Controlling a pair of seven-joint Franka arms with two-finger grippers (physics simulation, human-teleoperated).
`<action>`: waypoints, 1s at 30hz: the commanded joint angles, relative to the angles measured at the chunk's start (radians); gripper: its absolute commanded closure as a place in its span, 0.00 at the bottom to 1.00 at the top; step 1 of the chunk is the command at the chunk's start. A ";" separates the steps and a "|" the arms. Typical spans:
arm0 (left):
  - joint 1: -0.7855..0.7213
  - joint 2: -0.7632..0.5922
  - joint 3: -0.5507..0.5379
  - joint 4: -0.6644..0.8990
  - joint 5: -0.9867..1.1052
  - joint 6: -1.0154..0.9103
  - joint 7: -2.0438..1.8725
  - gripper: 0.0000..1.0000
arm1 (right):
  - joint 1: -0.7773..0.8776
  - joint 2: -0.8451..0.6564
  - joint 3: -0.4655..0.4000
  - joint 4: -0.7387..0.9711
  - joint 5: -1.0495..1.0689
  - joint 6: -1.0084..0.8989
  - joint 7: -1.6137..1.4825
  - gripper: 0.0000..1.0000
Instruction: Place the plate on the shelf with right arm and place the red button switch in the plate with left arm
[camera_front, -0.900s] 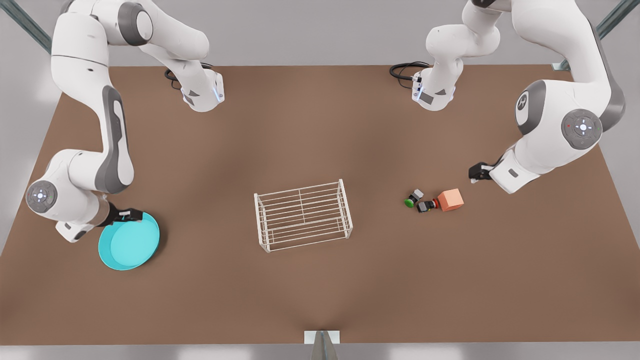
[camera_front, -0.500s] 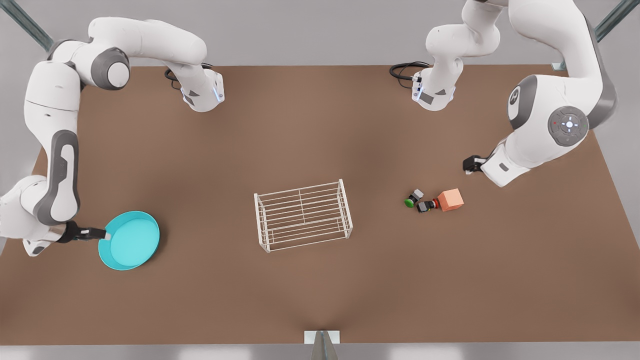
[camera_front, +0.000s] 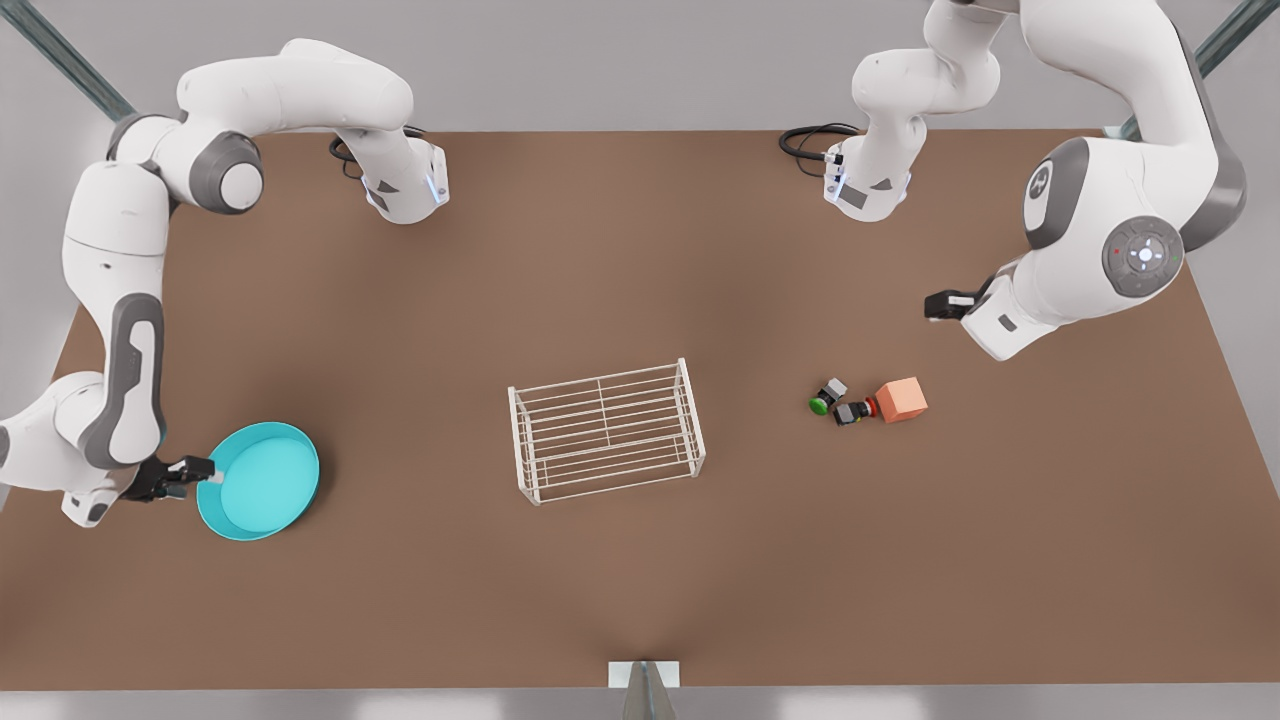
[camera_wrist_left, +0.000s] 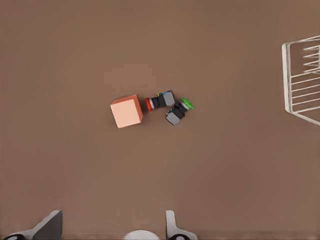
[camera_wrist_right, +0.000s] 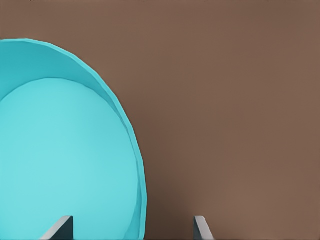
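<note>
The turquoise plate (camera_front: 262, 482) (camera_wrist_right: 60, 160) lies flat on the table at the front view's left. My right gripper (camera_front: 207, 470) (camera_wrist_right: 130, 230) is open at the plate's left rim, one finger inside the rim and one outside. The white wire shelf (camera_front: 605, 430) (camera_wrist_left: 302, 80) stands mid-table with nothing on it. The red button switch (camera_front: 853, 411) (camera_wrist_left: 160, 101) lies on its side, its red cap against a salmon-orange cube (camera_front: 901, 399) (camera_wrist_left: 126, 111). My left gripper (camera_front: 932, 305) (camera_wrist_left: 111, 230) hovers open, up and to the right of the switch in the front view, holding nothing.
A green-capped switch (camera_front: 825, 397) (camera_wrist_left: 179, 111) lies just beside the red one, on the side toward the shelf. Both arm bases stand at the table's far edge. Bare brown table (camera_front: 640, 580) surrounds the shelf on all sides.
My right gripper swung from the plate's upper rim to its left rim, the arm stretching out. My left gripper drew back from the switches toward the far edge.
</note>
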 joint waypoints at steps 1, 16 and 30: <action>0.015 -0.001 0.011 0.002 0.002 -0.015 -0.033 0.00 | 0.003 0.000 0.001 0.002 0.002 0.040 -0.135 0.07; 0.032 -0.001 0.000 -0.002 -0.004 -0.010 -0.042 0.00 | 0.018 0.020 -0.006 -0.007 0.006 0.014 -0.042 0.47; 0.037 -0.002 0.006 -0.007 0.003 -0.009 -0.068 0.00 | 0.027 -0.018 -0.004 -0.007 0.002 -0.086 -0.040 0.78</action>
